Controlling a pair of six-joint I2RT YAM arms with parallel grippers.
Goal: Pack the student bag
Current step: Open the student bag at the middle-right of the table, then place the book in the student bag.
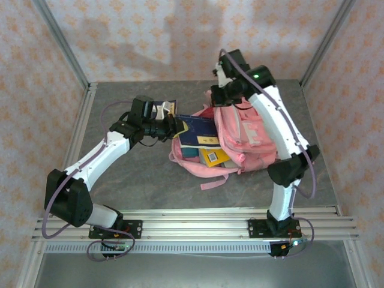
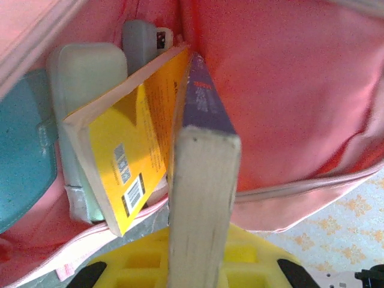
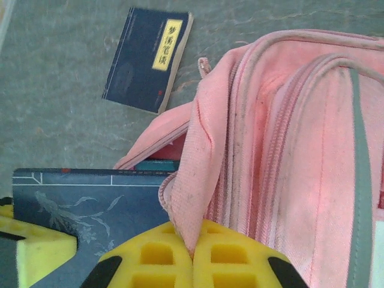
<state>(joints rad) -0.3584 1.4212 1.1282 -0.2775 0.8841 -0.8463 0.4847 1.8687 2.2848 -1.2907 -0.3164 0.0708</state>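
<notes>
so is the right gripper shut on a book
No, the right gripper is shut on the fabric edge of the pink backpack.

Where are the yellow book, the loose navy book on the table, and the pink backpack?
yellow book [image 2: 129,150], left wrist view, back cover above the barcode.
loose navy book [image 3: 147,57], right wrist view, middle of front cover.
pink backpack [image 1: 235,131], top external view, front panel fabric.
</notes>
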